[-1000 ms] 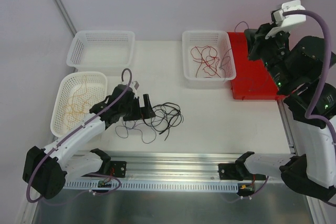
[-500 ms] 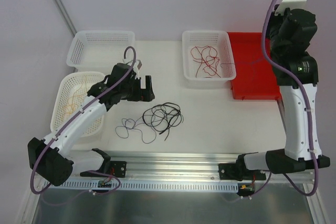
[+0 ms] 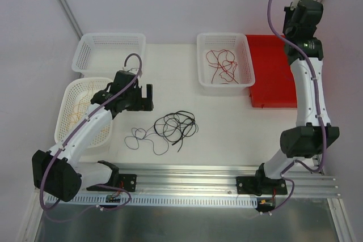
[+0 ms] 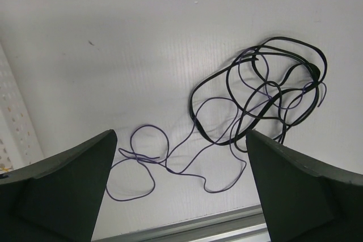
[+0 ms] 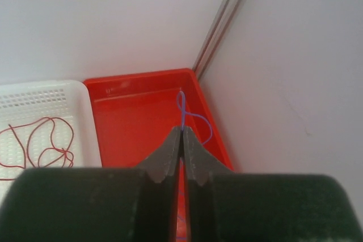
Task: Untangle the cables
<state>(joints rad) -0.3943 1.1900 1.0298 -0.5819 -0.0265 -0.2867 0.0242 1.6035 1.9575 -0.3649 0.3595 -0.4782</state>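
A tangle of black cables (image 3: 176, 124) lies on the white table in front of the arms. A thin dark purple cable (image 3: 139, 136) trails out of it to the left. My left gripper (image 3: 143, 98) hovers open up and left of the tangle, holding nothing. In the left wrist view the black cables (image 4: 283, 39) and the purple cable (image 4: 168, 170) lie on the table between and beyond the wide-spread fingers of the left gripper (image 4: 180, 140). My right gripper (image 5: 182, 130) is shut on a thin blue-purple cable (image 5: 193, 116), high above the red tray (image 5: 136, 117).
A white basket (image 3: 247, 55) with red cables stands at the back centre, next to the red tray (image 3: 278, 92). At the left stand a white basket (image 3: 85, 46) and a second one (image 3: 65, 103) holding yellow-orange cables. A metal rail (image 3: 198, 174) runs along the near edge.
The right arm has come down somewhat but stays high over the red tray, gripper still shut on the thin cable. The left gripper has drawn back and left from the black tangle.
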